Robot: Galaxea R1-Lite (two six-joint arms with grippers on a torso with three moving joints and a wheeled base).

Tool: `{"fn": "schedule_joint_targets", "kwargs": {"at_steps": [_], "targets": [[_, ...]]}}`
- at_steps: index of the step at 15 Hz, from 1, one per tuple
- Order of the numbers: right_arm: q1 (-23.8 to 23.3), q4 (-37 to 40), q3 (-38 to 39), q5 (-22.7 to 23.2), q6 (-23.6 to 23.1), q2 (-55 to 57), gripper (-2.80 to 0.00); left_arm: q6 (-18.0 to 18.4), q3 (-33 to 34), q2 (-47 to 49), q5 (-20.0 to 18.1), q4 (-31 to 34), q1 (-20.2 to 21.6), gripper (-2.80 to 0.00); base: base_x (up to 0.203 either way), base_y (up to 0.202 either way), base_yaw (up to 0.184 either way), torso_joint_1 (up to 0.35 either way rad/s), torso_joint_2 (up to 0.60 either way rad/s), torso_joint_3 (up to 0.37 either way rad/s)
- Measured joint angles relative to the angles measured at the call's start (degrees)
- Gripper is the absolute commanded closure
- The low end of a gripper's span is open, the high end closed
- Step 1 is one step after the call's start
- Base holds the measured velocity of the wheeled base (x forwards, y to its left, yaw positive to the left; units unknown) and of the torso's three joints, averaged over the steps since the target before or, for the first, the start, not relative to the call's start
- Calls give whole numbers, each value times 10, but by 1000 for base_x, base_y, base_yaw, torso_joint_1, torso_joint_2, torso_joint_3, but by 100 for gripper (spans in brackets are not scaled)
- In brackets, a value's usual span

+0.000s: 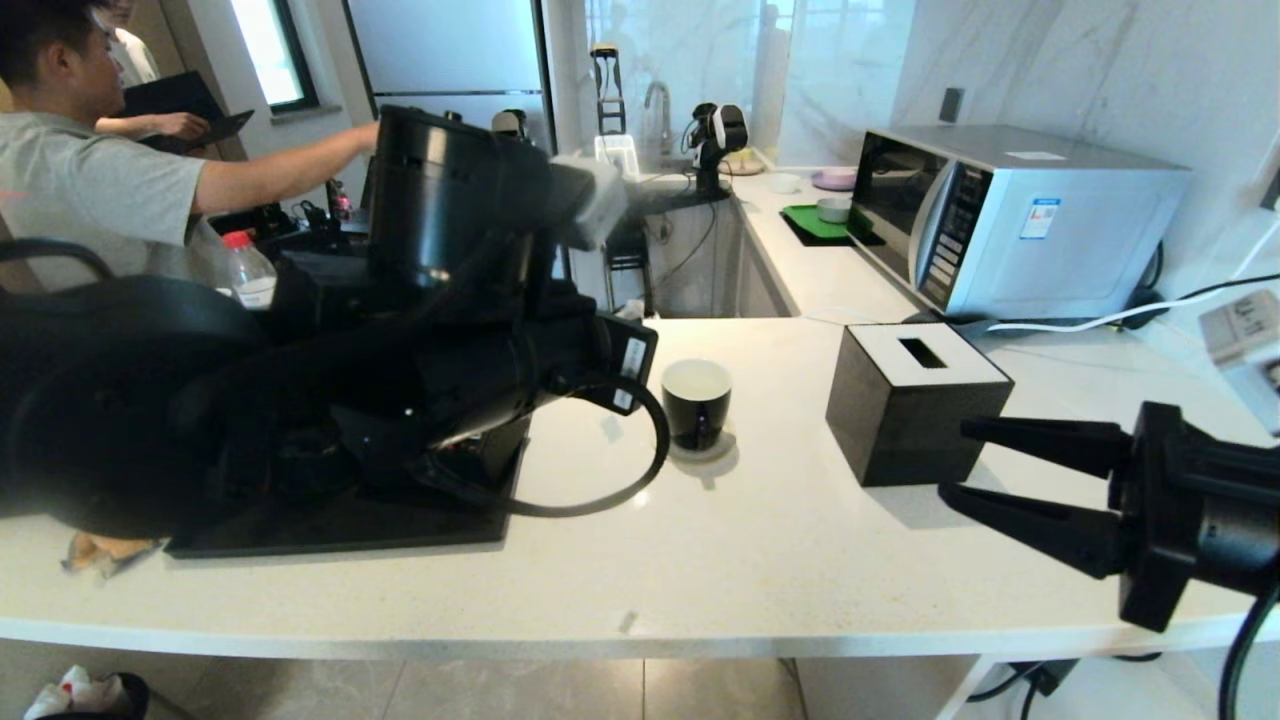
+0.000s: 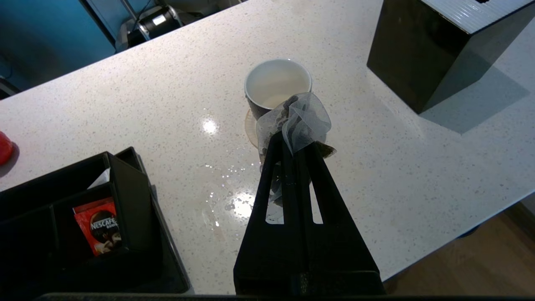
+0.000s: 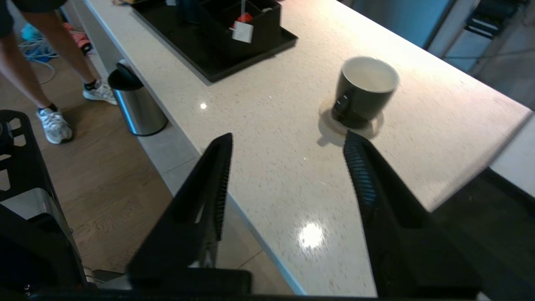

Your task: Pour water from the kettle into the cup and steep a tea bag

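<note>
The left hand (image 2: 294, 140) is clamped on the tea bag (image 2: 299, 119), holding it above the desk (image 2: 167, 104) just short of the cup (image 2: 278, 85); the tray (image 2: 125, 234) with a red packet (image 2: 98, 225) lies beside that hand. The cup stands on a coaster (image 1: 700, 448), ahead of both hands. The right hand (image 1: 965, 460) hangs with fingers spread and empty, just beside the black box (image 1: 915, 400).
</note>
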Motion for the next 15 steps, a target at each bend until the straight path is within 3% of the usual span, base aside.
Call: {"fn": "schedule_joint_targets", "kwargs": {"at_steps": [6, 12, 15], "targets": [[59, -109, -7, -1, 5, 96, -280, 0, -8, 3, 1, -15, -3, 0, 0, 0, 0, 0, 0, 0], [93, -125, -79, -1, 28, 180, -280, -1, -10, 11, 2, -47, -3, 0, 0, 0, 0, 0, 0, 0], [110, -179, -98, -1, 62, 221, -280, -1, -18, 17, 3, -58, -3, 0, 0, 0, 0, 0, 0, 0]]}}
